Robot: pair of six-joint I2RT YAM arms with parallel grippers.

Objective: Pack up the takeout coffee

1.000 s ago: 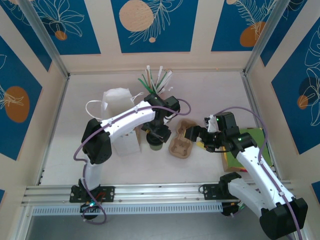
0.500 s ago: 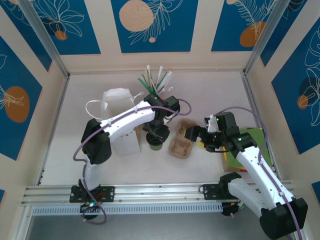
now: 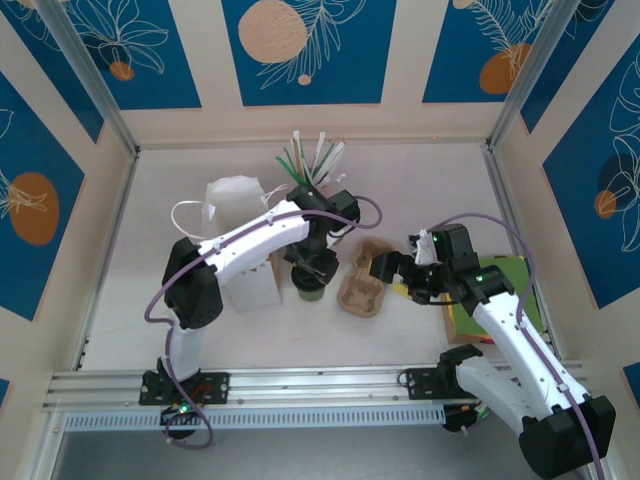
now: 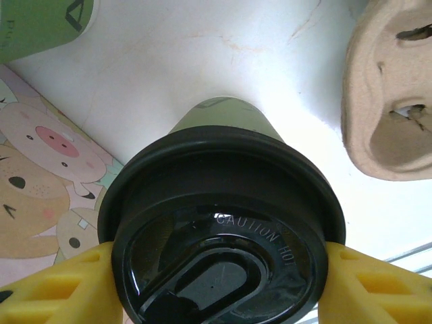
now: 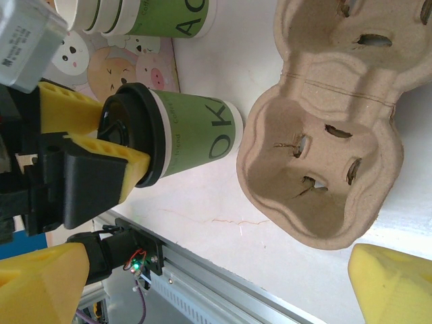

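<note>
Two arms: both over the white table (image 3: 420, 190), the left reaching in to the middle, the right angled in from the right side.
Left gripper (image 3: 311, 270): clamped on the takeout coffee (image 3: 310, 291); yellow pads (image 4: 57, 287) pressed against opposite sides of the black lid (image 4: 223, 236).
Coffee position: upright, near the middle of the table, between the white paper bag (image 3: 238, 235) and the pulp cup carrier (image 3: 361, 287); just beside the carrier, not touching it.
Coffee base: resting on the table or lifted, cannot tell.
Lid marking: "CAUTION HOT" embossed, legible in the left wrist view.
Right gripper (image 3: 384, 268): jaws wide apart, holding nothing, at the carrier's right edge; yellow fingers (image 5: 395, 280) at either side of the right wrist view.
Carrier: wells facing up, slits in the well floors.
Stack of lidless green cups (image 5: 135, 13): just beside the coffee, against a pig-print surface (image 4: 40, 202).
Straws (image 3: 312, 155): at the far side, behind the left wrist.
</note>
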